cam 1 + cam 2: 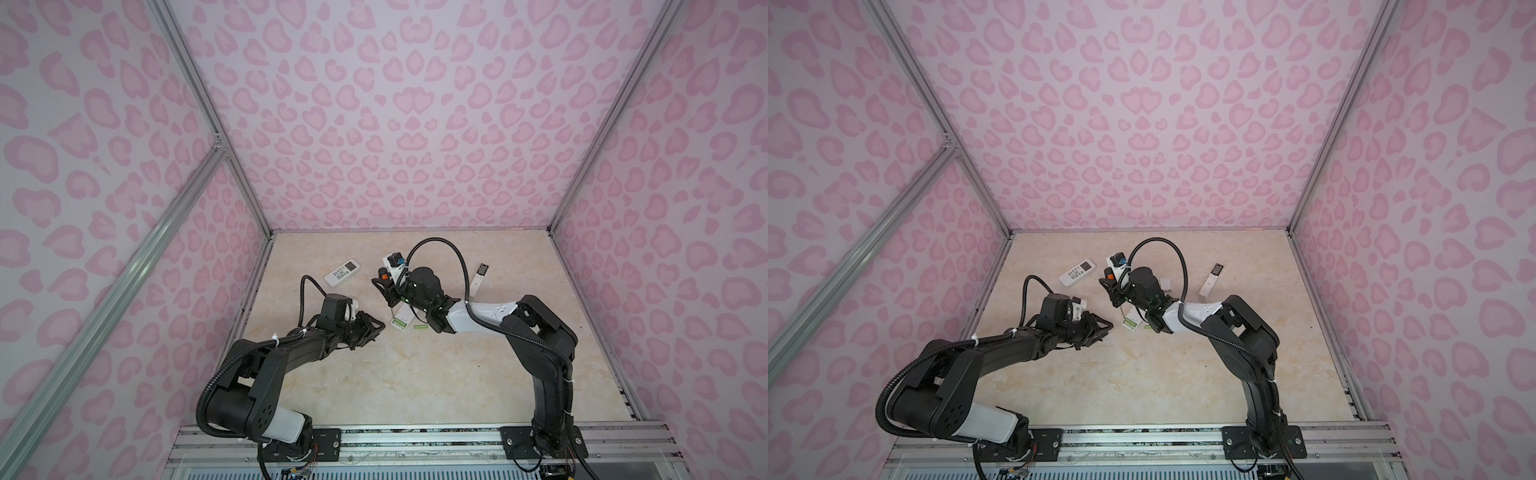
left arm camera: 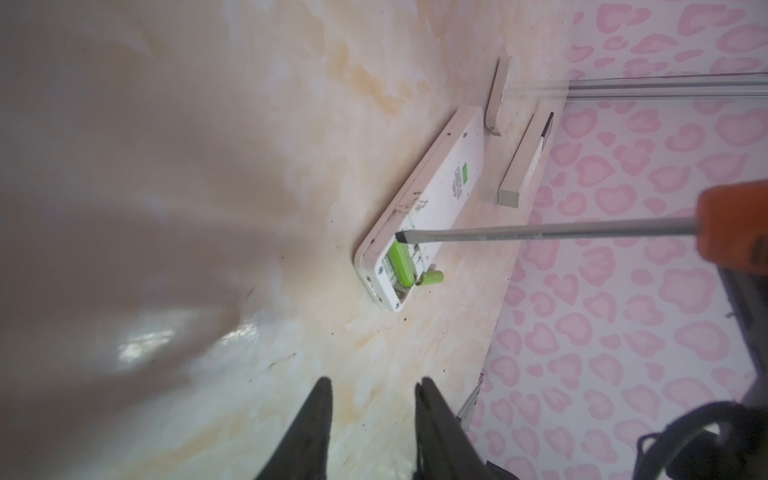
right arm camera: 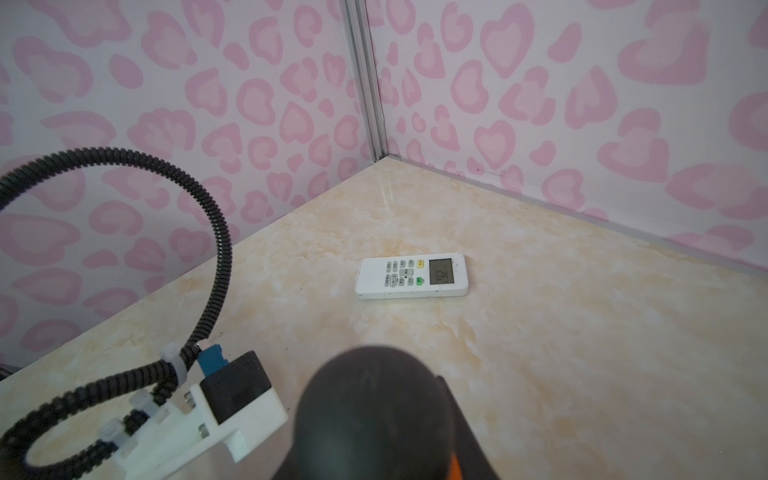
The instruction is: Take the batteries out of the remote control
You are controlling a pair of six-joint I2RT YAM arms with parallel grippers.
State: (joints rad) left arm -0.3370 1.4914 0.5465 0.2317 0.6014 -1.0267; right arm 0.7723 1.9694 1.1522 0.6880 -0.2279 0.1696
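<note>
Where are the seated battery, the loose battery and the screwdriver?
seated battery (image 2: 401, 264), left wrist view, middle of its green body.
loose battery (image 2: 432, 277), left wrist view, green side.
screwdriver (image 2: 540, 233), left wrist view, mid-shaft.

The open remote (image 1: 402, 322) is lying just ahead of the left claw (image 1: 379, 330), with a battery (image 2: 401, 264) sitting in its compartment. A second battery (image 1: 420, 327) is lying beside that remote, on its far side from the left claw. The screwdriver (image 2: 540, 235) is reaching down from the right claw (image 1: 384, 289) to the compartment's edge. A display remote (image 1: 341, 272) is lying left of the right claw and behind the left one, and a slim remote (image 1: 478, 282) is lying well right of it.
</note>
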